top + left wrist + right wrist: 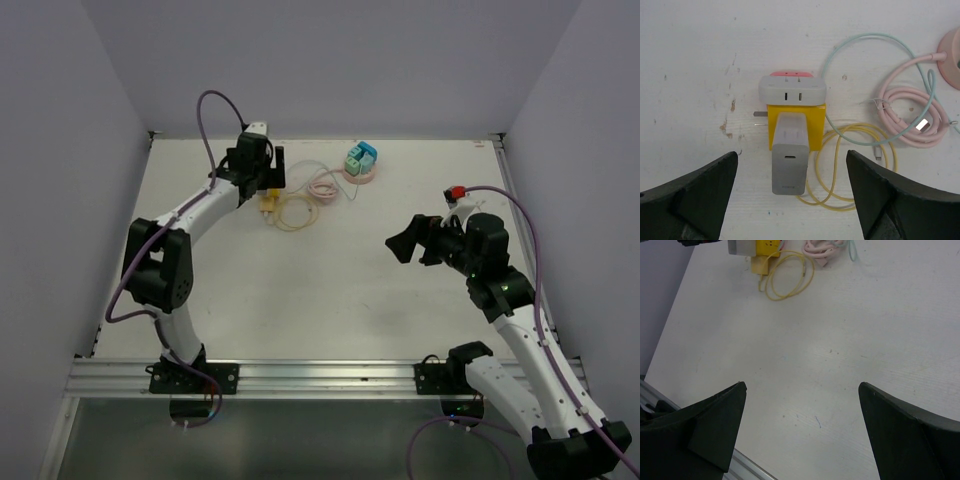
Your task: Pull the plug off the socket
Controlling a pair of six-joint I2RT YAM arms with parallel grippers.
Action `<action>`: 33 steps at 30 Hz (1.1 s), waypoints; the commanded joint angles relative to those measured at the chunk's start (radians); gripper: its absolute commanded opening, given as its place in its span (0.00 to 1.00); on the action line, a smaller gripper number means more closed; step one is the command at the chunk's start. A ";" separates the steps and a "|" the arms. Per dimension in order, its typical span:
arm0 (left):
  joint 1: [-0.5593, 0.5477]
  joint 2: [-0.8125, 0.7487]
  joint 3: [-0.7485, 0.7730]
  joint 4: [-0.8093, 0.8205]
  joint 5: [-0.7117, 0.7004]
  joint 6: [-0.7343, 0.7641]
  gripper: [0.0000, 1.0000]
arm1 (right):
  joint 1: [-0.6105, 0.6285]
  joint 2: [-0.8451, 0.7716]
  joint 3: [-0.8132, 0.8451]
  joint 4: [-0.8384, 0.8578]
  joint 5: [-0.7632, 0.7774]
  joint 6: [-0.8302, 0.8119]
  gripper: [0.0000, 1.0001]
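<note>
A grey charger plug (788,165) sits in a yellow socket block (812,125), which joins a white adapter with a pink top (792,90); all lie flat on the white table. My left gripper (792,157) is open and hovers right above them, one finger on each side of the plug, touching nothing. From above, the left gripper (268,180) is at the back left over the yellow socket (270,208). My right gripper (412,240) is open and empty at mid right, far from the socket (765,250), with bare table under the right gripper (802,387).
A coiled yellow cable (855,165) lies right of the socket, with a pink cable bundle (910,115) and a mint cable (865,37) beyond. A teal-and-pink charger (361,160) stands at the back. A small red part (456,193) sits on my right gripper's wrist.
</note>
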 commanded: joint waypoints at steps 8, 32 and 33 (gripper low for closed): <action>-0.004 0.160 0.151 0.040 -0.110 -0.037 0.90 | 0.005 -0.010 0.001 0.003 -0.025 -0.020 0.99; -0.033 0.277 0.199 0.035 -0.166 0.007 0.70 | 0.005 -0.009 0.001 0.000 -0.020 -0.022 0.99; -0.033 0.278 0.199 0.034 -0.166 0.004 0.69 | 0.005 -0.009 0.003 0.000 -0.020 -0.022 0.99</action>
